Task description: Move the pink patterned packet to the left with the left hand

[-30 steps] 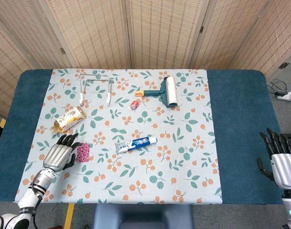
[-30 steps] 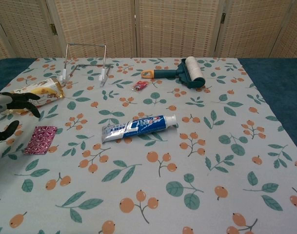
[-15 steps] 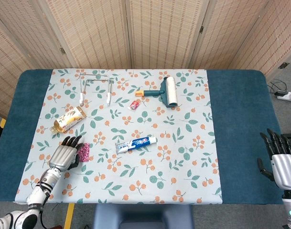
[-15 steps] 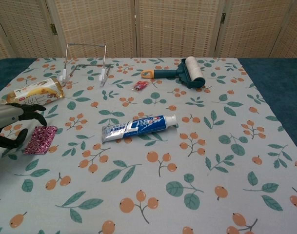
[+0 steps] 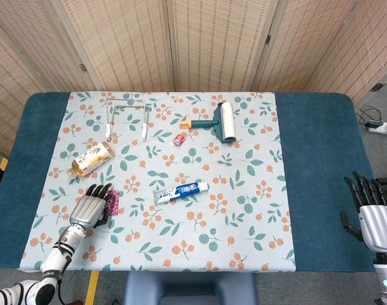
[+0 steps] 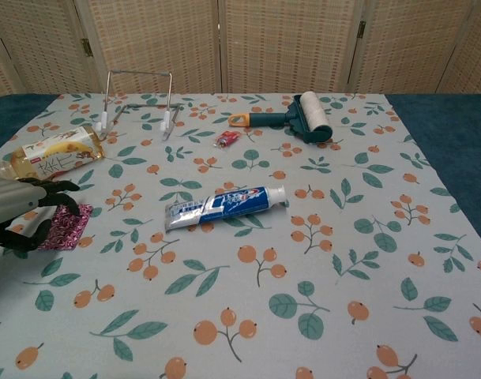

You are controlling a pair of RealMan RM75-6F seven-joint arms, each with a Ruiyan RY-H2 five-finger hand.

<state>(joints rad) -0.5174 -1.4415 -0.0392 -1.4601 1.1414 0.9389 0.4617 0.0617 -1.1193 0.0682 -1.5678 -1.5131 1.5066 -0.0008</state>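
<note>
The pink patterned packet (image 5: 114, 202) (image 6: 68, 227) lies flat on the floral tablecloth near the front left. My left hand (image 5: 91, 207) (image 6: 20, 215) sits low over its left end; the dark fingertips (image 6: 60, 197) overlap the packet's edge and the thumb lies beside it. The fingers are spread, and no closed grip on the packet shows. My right hand (image 5: 370, 216) hangs with its fingers spread beyond the table's right edge, holding nothing; only the head view shows it.
A drink bottle (image 5: 90, 159) (image 6: 54, 154) lies just behind the left hand. A toothpaste tube (image 5: 180, 190) (image 6: 224, 205) lies to the right of the packet. A wire rack (image 5: 126, 114), a small red packet (image 5: 179, 139) and a lint roller (image 5: 218, 122) lie further back.
My left hand has moved right and down onto the packet's left end, its fingers now covering part of it. The packet has stayed in place. The right hand has barely moved.
</note>
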